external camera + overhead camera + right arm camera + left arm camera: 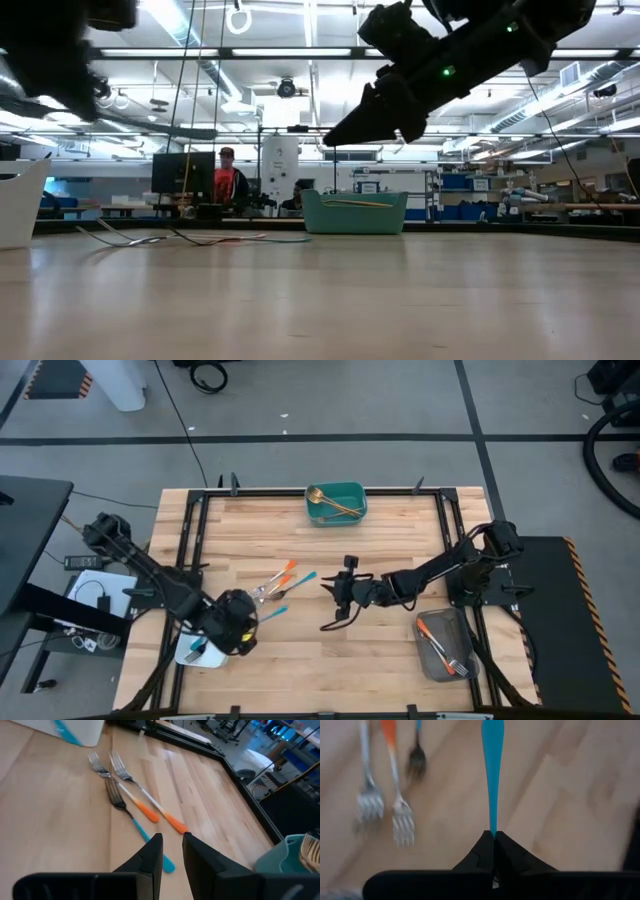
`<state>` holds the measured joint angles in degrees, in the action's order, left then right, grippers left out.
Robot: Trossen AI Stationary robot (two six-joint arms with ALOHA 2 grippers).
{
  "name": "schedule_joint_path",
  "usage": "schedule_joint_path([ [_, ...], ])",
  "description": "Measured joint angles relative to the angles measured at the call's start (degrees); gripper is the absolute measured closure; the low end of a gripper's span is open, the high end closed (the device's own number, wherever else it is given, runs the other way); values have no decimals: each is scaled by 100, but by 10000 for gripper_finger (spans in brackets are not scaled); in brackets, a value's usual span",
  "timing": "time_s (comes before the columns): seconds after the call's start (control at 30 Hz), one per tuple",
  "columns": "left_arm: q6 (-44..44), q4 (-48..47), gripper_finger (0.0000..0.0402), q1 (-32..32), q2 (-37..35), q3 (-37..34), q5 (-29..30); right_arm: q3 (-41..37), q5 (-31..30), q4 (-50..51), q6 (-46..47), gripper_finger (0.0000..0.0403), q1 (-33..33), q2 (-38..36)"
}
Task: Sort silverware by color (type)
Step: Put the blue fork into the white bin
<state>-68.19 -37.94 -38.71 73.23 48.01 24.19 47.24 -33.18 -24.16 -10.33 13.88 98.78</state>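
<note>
Teal handle [492,765] pinched in my left gripper [494,836], jaws closed on its tip at lower left of the high view, probably near the white tray [192,652], so I should keep it level, while my right gripper [172,847] hangs parted mid-worktop.

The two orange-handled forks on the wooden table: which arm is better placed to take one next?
Probably the right. The right gripper is open and empty, above the table near the two orange-handled forks. The left gripper is shut on a blue-handled utensil.
</note>
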Motion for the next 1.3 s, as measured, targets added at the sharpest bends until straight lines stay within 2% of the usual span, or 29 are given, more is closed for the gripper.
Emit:
schedule_joint_path([
  [0.27,-1517,-448,390,-776,-209,0,-831,-2,458,-90,-39,321,-211,0],
  [0.43,-2390,-1059,390,-1253,-418,4,-851,0,733,-170,-81,321,-343,0],
  [0.7,-3492,-1951,390,-2239,-506,4,81,-2,787,-175,-83,321,-421,0],
  [0.9,-4198,-2370,390,-2886,-347,4,989,-2,877,-190,-81,324,-432,0],
  [1.1,-4623,-2385,390,-3308,268,4,1019,-2,1078,-194,-41,325,-428,2],
  [1.3,-5436,-2623,390,-3800,547,4,983,0,1079,-192,-2,326,-428,2],
])
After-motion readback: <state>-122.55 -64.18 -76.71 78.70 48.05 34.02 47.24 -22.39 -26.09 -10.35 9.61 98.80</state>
